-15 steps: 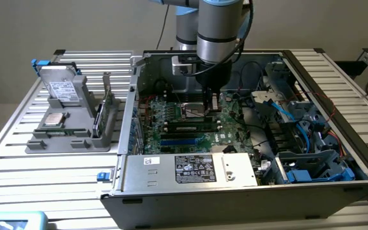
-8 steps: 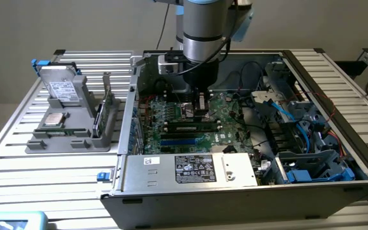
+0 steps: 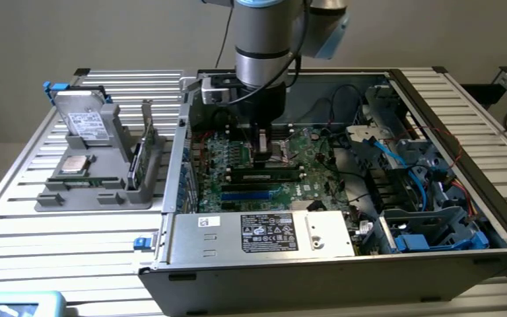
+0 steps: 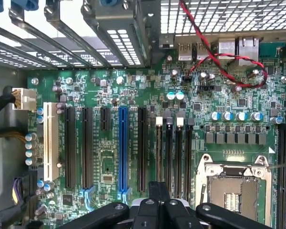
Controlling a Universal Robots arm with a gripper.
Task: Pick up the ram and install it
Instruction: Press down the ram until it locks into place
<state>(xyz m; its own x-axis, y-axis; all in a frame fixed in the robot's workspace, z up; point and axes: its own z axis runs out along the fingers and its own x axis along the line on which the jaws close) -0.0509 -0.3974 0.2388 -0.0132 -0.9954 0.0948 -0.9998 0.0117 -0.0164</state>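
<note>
**Apparently at the seating stage: ram in the board, gripper closed and empty above it**

Step in hand, as judged: the ram point(image 3: 267, 176), a dark stick with a pale label, lies lengthwise in a slot on the motherboard point(image 4: 109, 157) inside the open computer case point(image 3: 342, 264). It sits just on the near side of the processor socket point(image 4: 233, 186) in the exterior view. It looks level and low in the slot. Whether its end latches are home cannot be told.

Gripper point(image 3: 261, 142): fingers drawn together with nothing between them, as the wrist view confirms point(image 4: 157, 202). It stands above the board, near the ram but apart from it, on the socket side.

Next move, as judged: it calls for a check that both ends of the stick are fully down. Any contact must be straight down along the top edge, clear of the red-and-black wire and nearby capacitors.

Pose: the arm point(image 3: 263, 59) descends vertically into the case, wrist pointing straight at the board. The parts holder point(image 3: 95, 191) on the bench point(image 3: 60, 231) stands well apart, to the exterior view's left.
</note>
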